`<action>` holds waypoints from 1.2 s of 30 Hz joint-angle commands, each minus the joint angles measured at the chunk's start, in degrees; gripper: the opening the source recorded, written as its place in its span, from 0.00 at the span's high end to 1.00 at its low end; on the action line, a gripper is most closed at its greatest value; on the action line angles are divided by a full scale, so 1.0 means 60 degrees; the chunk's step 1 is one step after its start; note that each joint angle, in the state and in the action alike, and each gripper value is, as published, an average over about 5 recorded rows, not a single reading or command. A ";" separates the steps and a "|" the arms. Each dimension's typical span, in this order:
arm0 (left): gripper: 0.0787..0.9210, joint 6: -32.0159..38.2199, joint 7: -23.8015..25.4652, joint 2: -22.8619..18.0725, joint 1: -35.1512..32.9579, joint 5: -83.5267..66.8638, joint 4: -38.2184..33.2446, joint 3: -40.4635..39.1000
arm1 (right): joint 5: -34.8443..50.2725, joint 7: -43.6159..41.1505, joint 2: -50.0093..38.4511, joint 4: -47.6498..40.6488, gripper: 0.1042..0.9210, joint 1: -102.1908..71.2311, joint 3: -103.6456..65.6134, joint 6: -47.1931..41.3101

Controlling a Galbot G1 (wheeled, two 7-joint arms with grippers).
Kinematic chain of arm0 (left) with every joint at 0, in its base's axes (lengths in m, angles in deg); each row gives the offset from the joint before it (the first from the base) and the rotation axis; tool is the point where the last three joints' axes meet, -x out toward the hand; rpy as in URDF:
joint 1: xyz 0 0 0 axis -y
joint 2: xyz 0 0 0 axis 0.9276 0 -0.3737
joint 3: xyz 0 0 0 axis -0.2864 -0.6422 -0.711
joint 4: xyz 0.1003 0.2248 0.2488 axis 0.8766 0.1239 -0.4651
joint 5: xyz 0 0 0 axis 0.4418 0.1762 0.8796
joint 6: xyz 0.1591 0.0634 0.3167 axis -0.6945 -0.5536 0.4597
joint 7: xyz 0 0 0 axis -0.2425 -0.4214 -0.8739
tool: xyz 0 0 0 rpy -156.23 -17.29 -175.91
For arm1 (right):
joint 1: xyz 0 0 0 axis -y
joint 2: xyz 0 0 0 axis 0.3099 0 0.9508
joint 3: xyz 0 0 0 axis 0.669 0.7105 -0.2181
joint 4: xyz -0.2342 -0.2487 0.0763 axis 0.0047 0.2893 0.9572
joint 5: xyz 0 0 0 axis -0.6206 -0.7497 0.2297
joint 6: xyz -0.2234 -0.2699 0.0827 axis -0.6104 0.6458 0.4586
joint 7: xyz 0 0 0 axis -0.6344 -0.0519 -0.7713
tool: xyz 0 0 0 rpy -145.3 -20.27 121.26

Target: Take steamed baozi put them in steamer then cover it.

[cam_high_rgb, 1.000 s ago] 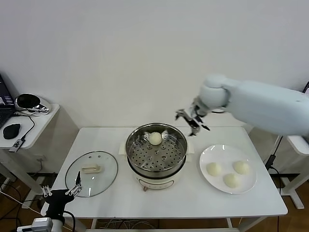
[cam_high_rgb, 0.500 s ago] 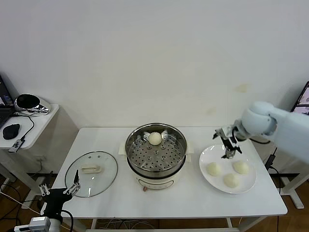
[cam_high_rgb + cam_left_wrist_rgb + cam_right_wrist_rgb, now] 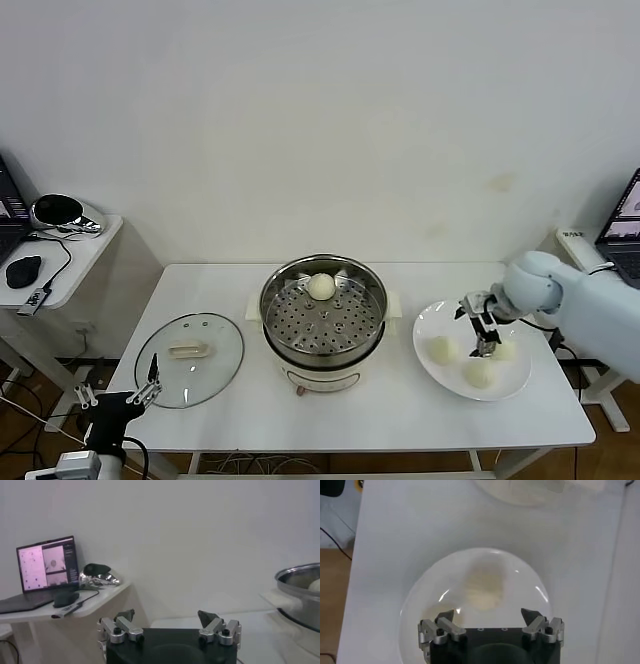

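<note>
Since three of the steamed baozi (image 3: 442, 349) sit on the white plate (image 3: 521, 385), the right gripper (image 3: 487, 347) hangs directly over that plate in the head view, jaws spread wide and empty, tips pointing down. One bun lies just to its steamer side, which looks like the one it is lined up on, one just below and in front of the tips, and a third is partly hidden behind the fingers. The steamer (image 3: 270, 305) stands well off to the gripper's left, uncovered so buns can go in, with one bun (image 3: 321, 286) already on its perforated tray. The cover (image 3: 190, 360) lies flat on the table beyond the steamer, out of the loading path. The left gripper (image 3: 115, 400) waits raised off the table's front corner, just beside the cover, presumably for the lid step. Left wrist view: left gripper (image 3: 167, 616) open, nothing between the jaws; the steamer's rim (image 3: 300, 577) is well ahead to one side, a laptop (image 3: 45, 565) on a side table to the other. Right wrist view: right gripper (image 3: 490, 615) open over a round glossy shape (image 3: 475, 565) with a cream patch; too blurred to name surely, possibly the plate and a bun.
</note>
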 commanded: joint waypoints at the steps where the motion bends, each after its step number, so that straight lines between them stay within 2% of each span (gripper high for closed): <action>1: 0.12 0.0000 0.0012 0.0005 -0.0017 0.0001 0.0014 0.0064 | -0.0467 0.0037 0.1074 -0.1347 0.12 -0.1365 -0.0998 0.0239; 15: 0.12 0.0008 0.0020 -0.0032 0.0012 0.0002 0.0071 0.0072 | -0.0829 0.0205 0.1818 -0.2059 0.13 -0.1451 -0.1152 0.0092; 27: 0.12 0.0013 0.0023 -0.0025 -0.0002 0.0000 0.0059 0.0108 | -0.0613 -0.0062 0.1549 -0.1888 0.40 -0.1168 -0.1153 -0.0074; 36: 0.12 -0.0028 0.0038 0.0055 0.0102 -0.0018 0.0076 0.0057 | 0.0967 -0.0433 0.0212 -0.0207 0.43 0.1367 -0.0242 -0.0674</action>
